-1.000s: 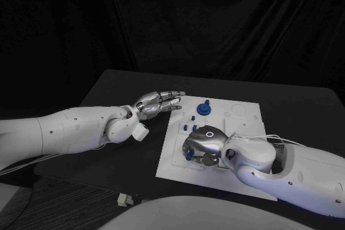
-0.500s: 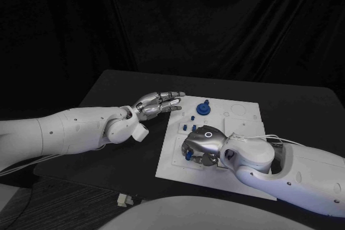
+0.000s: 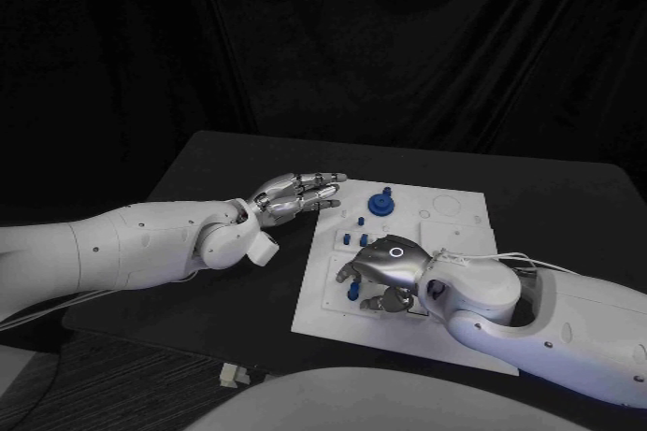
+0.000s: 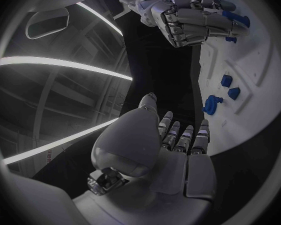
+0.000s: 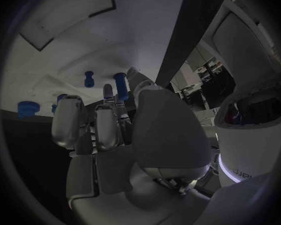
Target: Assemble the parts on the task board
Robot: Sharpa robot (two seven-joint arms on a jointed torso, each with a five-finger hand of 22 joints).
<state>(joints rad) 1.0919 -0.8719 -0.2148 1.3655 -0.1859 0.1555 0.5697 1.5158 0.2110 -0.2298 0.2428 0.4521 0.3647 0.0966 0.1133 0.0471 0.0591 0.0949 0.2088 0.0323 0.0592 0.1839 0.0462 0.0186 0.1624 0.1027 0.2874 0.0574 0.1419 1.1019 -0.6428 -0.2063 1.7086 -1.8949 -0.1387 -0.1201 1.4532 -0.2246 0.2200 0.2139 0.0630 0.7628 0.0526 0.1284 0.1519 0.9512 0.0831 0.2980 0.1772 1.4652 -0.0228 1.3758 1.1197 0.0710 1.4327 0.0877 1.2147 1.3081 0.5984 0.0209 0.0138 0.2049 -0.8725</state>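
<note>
Over on the white task board [image 3: 458,227], the right hand [image 3: 381,267] sits curled down among the small blue parts [image 3: 362,237], though I cannot tell whether it grips one. Meanwhile the left hand [image 3: 294,194] hovers beside the board's edge, fingers extended, holding nothing.

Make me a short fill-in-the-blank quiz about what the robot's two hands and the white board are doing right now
1. The right hand is down over the white task board, and its fingers open around a small ____ part.
2. The left hand hovers beside the board and holds ____.
3. The round blue knob stands on the board's ____ edge, away from the robot.
4. The board lies on a ____ table.

Missing words: blue; nothing; far; black
</note>
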